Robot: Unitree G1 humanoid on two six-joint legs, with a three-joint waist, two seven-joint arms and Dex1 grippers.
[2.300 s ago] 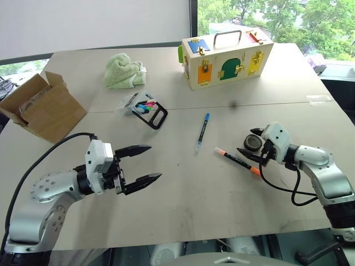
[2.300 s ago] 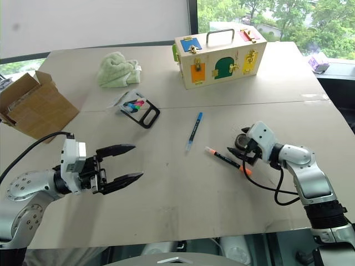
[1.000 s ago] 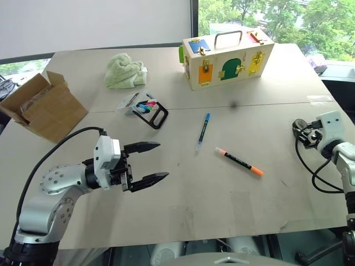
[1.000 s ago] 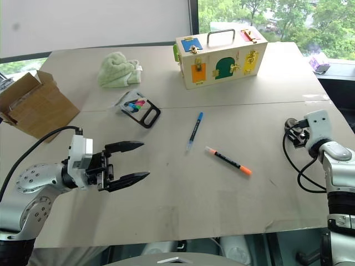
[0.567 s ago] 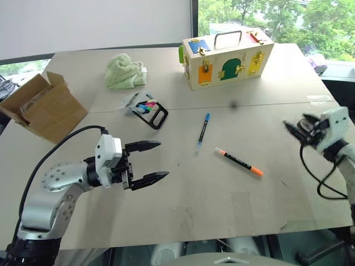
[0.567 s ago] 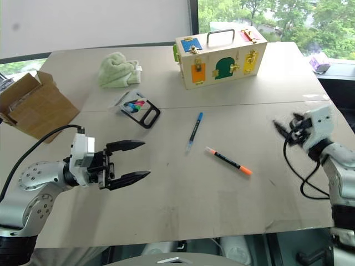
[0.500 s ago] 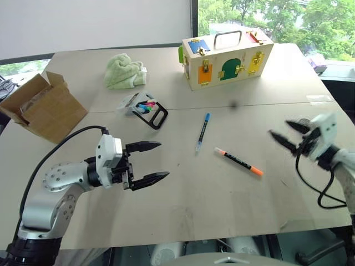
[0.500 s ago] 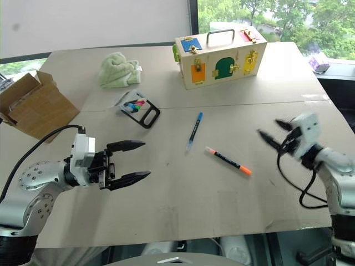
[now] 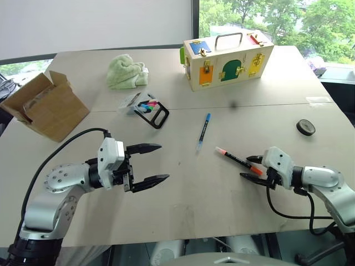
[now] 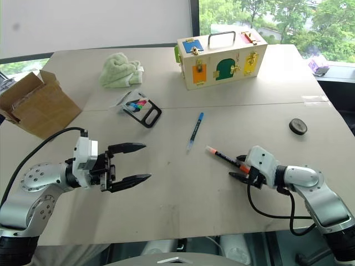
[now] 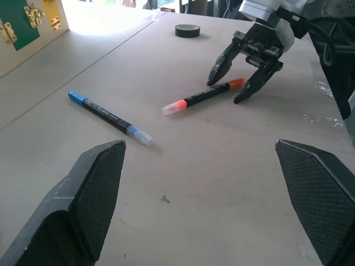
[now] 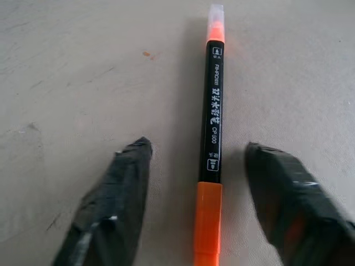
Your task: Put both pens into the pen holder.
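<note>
The black pen (image 9: 237, 161) with orange tips lies flat on the table right of centre. My right gripper (image 9: 248, 167) is down at its near orange end. It is open, with one finger on each side of the barrel (image 12: 213, 111) and neither touching it. The blue pen (image 9: 203, 131) lies a little farther back, towards the middle. At the back left of centre, the pen holder (image 9: 147, 108) lies with its black loop frame and coloured marker caps showing. My left gripper (image 9: 164, 162) hovers open and empty at the front left, pointing towards the pens.
A black tape roll (image 9: 305, 127) lies at the right. The wooden latch box (image 9: 227, 60) stands at the back, with a green cloth (image 9: 127, 71) to its left. An open cardboard box (image 9: 47, 108) sits at the far left edge.
My right gripper has swung in from the table's right side, dropped to the black pen's orange end and narrowed its jaws. The tape roll now lies uncovered. My left gripper has stayed still.
</note>
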